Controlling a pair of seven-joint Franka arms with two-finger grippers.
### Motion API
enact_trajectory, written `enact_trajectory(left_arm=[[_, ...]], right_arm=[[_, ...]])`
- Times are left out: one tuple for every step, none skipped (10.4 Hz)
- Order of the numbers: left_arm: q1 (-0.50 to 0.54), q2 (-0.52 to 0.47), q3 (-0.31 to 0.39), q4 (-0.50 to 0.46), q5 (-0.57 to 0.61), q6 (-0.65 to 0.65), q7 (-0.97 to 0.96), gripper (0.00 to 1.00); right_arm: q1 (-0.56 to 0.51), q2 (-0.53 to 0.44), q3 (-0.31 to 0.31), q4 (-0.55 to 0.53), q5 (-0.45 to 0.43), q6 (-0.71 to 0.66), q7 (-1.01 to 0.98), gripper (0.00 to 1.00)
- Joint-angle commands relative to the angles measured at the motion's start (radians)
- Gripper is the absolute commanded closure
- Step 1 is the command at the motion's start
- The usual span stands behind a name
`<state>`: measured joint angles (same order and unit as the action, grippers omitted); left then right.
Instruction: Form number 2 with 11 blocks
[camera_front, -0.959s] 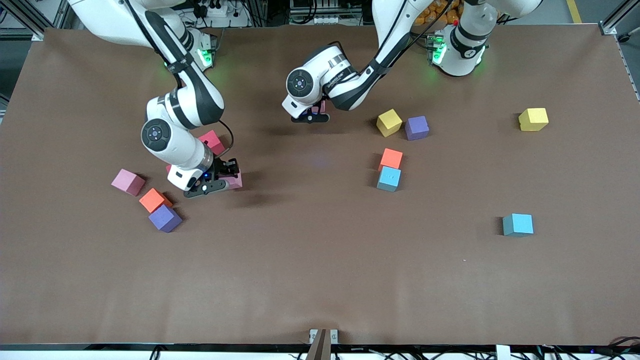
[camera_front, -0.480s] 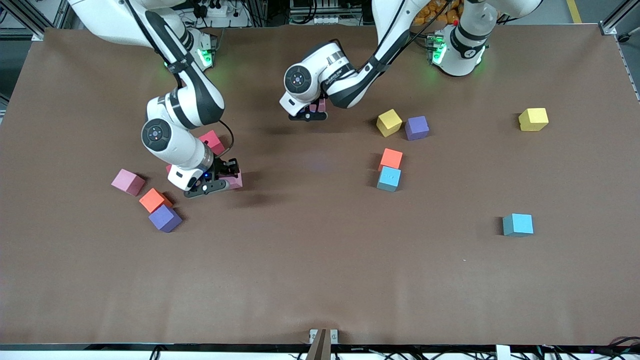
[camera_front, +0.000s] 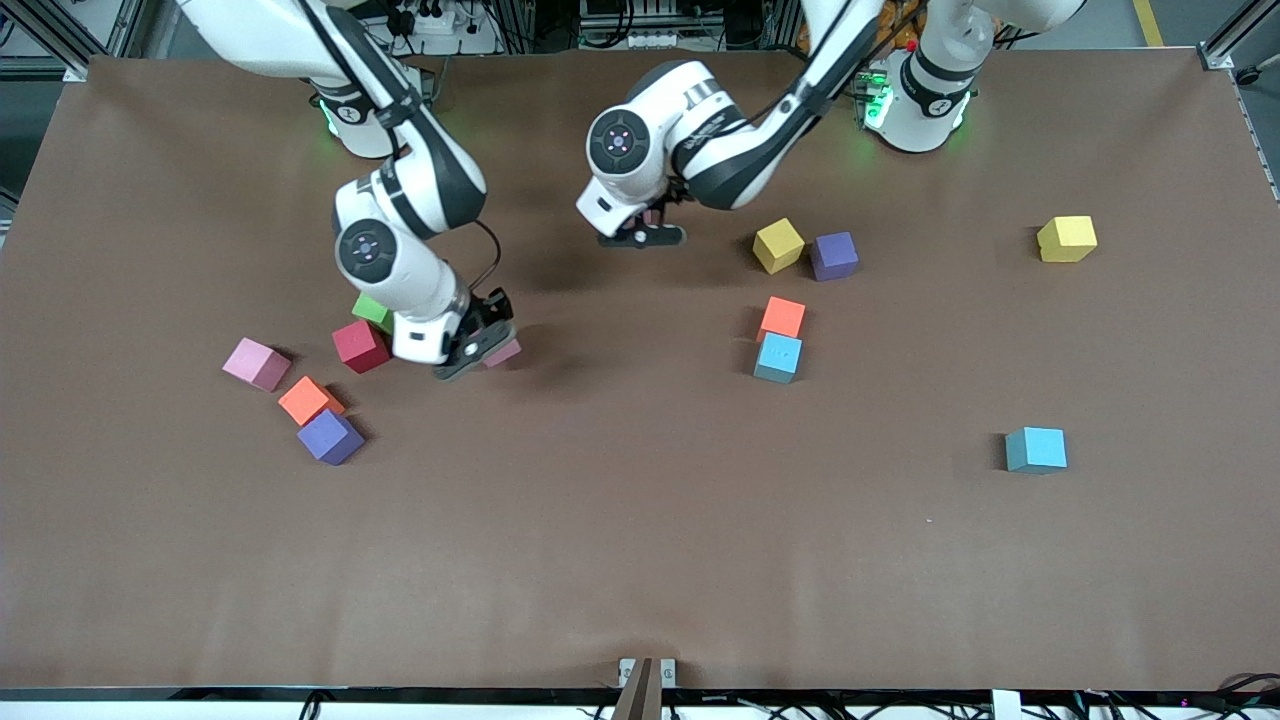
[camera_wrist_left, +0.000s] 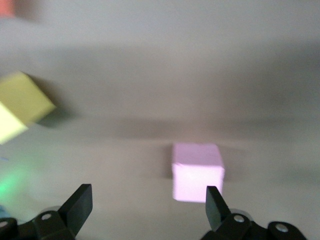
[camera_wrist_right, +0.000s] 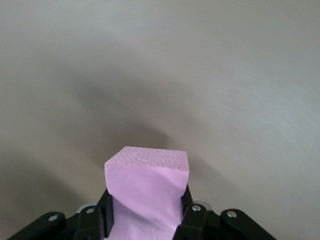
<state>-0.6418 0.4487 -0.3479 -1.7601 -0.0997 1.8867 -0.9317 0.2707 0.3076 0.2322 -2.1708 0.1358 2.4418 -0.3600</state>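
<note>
On table, label by label:

Right gripper (camera_front: 478, 352): over the table toward the right arm's end, beside the red block (camera_front: 360, 346); jaws pinching a pink block (camera_wrist_right: 146, 192), lifted clear of the surface in the right wrist view.
Left gripper (camera_front: 645, 232): over the middle of the table, near the bases' edge; jaws spread wide, nothing between them.
Second pink block (camera_wrist_left: 197, 171): on the table under the left gripper, apart from both fingertips (camera_wrist_left: 80, 200) in the left wrist view; only a sliver visible in the front view.
Third pink block (camera_front: 256, 363): on the table toward the right arm's end.
Orange block (camera_front: 308, 400): just beside the third pink block, nearer the front camera.
Purple block (camera_front: 329, 436): touching or nearly touching that orange block, nearer the camera again.
Green cube (camera_front: 372, 310): partly hidden by the right arm, just beside the red block.
Yellow block (camera_front: 778, 245) and second purple block (camera_front: 833, 256): side by side, close together, toward the left arm's end from the left gripper.
Second orange block (camera_front: 782, 317) and light blue block (camera_front: 778, 357): touching, the blue one nearer the camera.
Second light blue block (camera_front: 1036, 449): alone, well apart, toward the left arm's end.
Second yellow cube (camera_front: 1067, 238): alone, near the left arm's end.
Containers: none to report.
</note>
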Motion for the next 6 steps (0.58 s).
enact_trajectory(left_arm=[[0.156, -0.062, -0.037, -0.028, 0.034, -0.046, 0.118, 0.00], [0.238, -0.082, -0.075, -0.053, 0.052, -0.046, 0.175, 0.00], [0.305, -0.093, -0.104, -0.076, 0.096, -0.044, 0.218, 0.00], [0.356, -0.117, -0.118, -0.126, 0.129, -0.026, 0.237, 0.00], [0.413, -0.152, -0.121, -0.216, 0.143, 0.048, 0.250, 0.00], [0.453, -0.185, -0.123, -0.311, 0.141, 0.136, 0.261, 0.00]], right_arm=[[0.070, -0.015, -0.004, -0.033, 0.007, -0.004, -0.216, 0.69], [0.109, -0.013, -0.004, -0.041, 0.007, -0.001, -0.265, 0.71], [0.154, -0.018, -0.004, -0.046, 0.007, -0.001, -0.290, 0.82], [0.189, -0.019, -0.004, -0.050, 0.005, 0.000, -0.330, 0.90], [0.212, -0.022, -0.004, -0.063, 0.005, 0.011, -0.374, 0.92], [0.235, -0.037, -0.004, -0.073, 0.004, 0.016, -0.413, 0.95]])
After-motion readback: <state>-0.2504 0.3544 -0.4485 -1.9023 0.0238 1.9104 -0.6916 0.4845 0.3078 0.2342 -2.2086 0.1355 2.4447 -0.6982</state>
